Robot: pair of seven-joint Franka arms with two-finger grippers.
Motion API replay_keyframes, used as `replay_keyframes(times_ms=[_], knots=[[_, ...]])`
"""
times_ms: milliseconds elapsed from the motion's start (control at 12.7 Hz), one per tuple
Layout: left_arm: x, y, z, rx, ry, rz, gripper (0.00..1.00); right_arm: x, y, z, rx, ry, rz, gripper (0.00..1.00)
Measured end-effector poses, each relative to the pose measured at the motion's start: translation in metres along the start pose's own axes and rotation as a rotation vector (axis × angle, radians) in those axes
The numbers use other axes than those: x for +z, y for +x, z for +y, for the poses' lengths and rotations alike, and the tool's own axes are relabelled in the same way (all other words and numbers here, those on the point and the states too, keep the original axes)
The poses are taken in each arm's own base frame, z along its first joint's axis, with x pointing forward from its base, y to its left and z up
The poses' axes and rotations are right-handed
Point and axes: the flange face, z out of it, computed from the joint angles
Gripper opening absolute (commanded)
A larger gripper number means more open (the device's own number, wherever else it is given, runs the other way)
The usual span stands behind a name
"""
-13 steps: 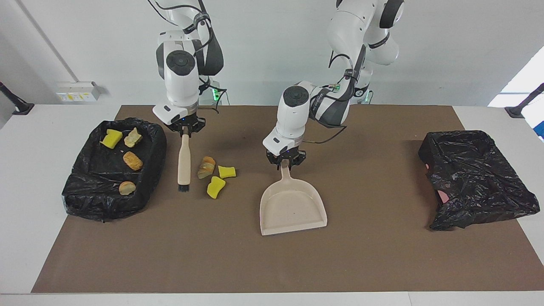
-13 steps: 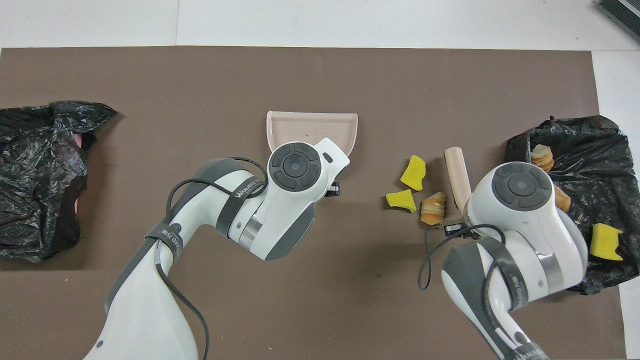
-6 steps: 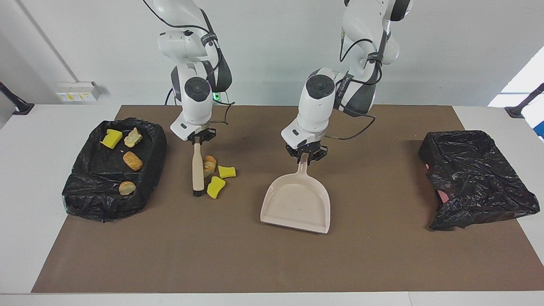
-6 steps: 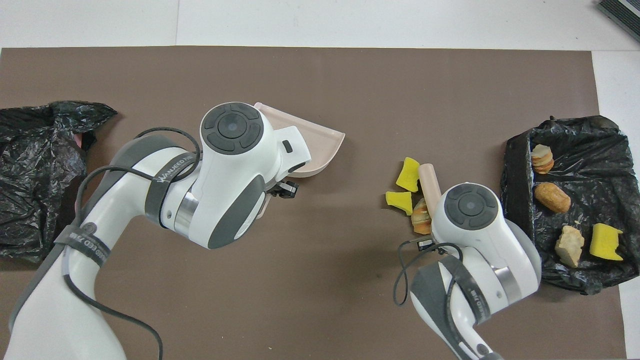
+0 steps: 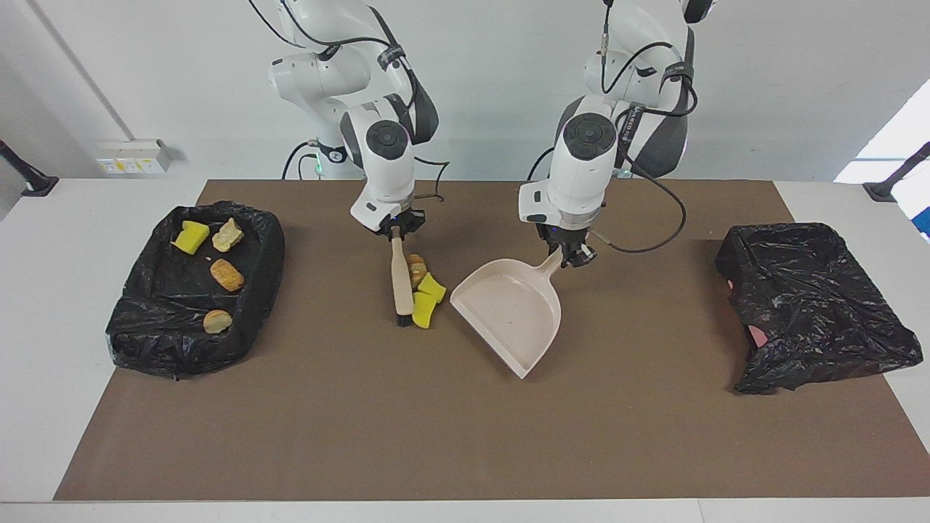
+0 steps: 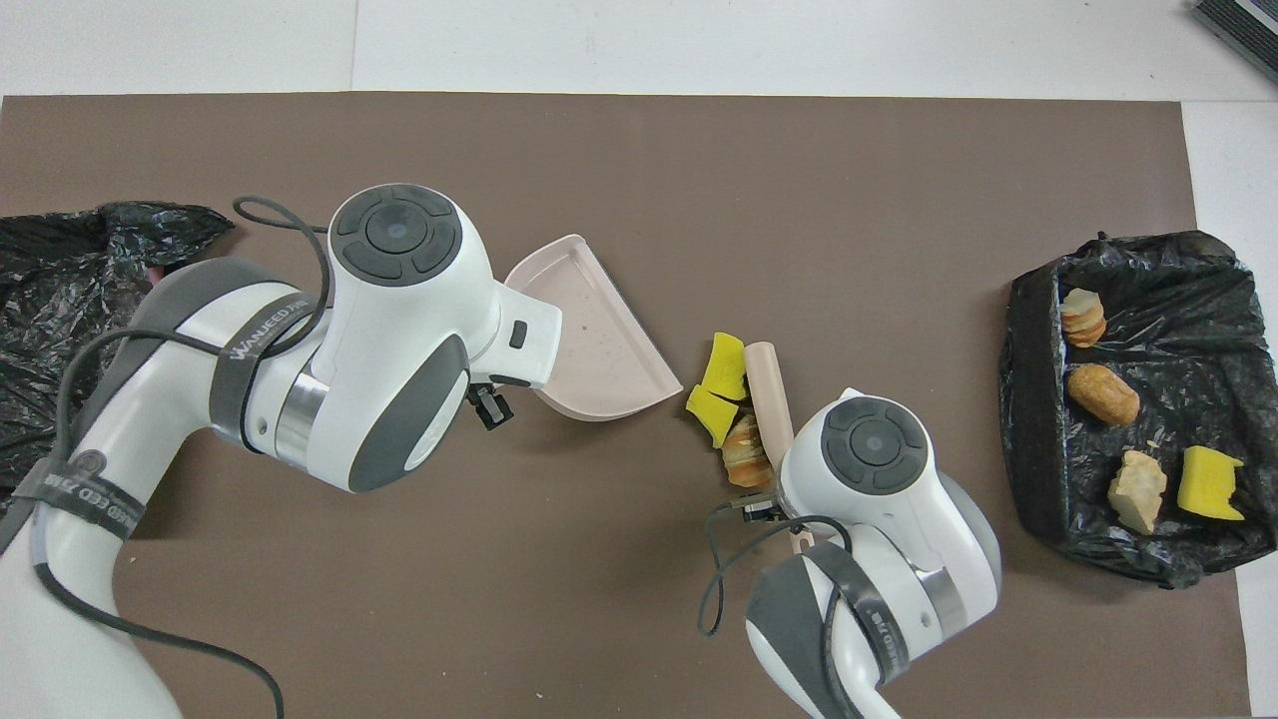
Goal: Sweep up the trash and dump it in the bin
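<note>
Trash (image 5: 421, 289) lay mid-mat, bunched against the brush (image 5: 398, 280) clamped in the right gripper (image 5: 394, 231), just beside the open mouth of the dustpan (image 5: 513, 312) whose handle the left gripper (image 5: 570, 256) gripped.

A white table (image 5: 43, 305) carries a brown mat (image 5: 436, 436) before a plain white wall (image 5: 763, 87).

Both glossy white Franka arms (image 5: 581, 167) have rounded shells, dark grey joint bands and round black end caps with concentric rings. Loose black cables (image 5: 650, 225) loop beside each wrist. Grey lettering marks a dark band (image 6: 262, 325). Small black two-finger grippers (image 5: 574, 250) finish the wrists.
</note>
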Motion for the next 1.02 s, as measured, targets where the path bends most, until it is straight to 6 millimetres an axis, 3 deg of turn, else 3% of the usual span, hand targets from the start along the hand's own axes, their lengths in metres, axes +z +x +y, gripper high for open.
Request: replay_keyframes(times_ms=[157,314,471,628,786,1021], knots=[[0.01,-0.01,-0.006,0.129,-0.009,-0.011,0.0,-0.018,0.001,-0.003,0.046,-0.005,-0.006,0.0],[0.021,-0.018,-0.009,0.312,0.015,0.014,0.0,-0.033,0.004,0.014,0.086,-0.015,-0.007,0.0],[0.035,-0.026,-0.008,0.413,0.058,0.052,0.0,-0.03,0.008,0.04,0.092,-0.065,-0.011,0.0],[0.053,-0.03,0.004,0.428,0.084,0.077,0.0,-0.011,0.004,0.047,0.079,-0.093,-0.04,0.0],[0.067,-0.025,0.017,0.396,0.098,0.094,0.0,0.005,-0.001,0.026,0.032,-0.103,-0.053,0.0],[0.084,-0.011,0.046,0.371,0.113,0.113,0.0,0.02,-0.003,-0.023,-0.036,-0.05,-0.01,0.0]])
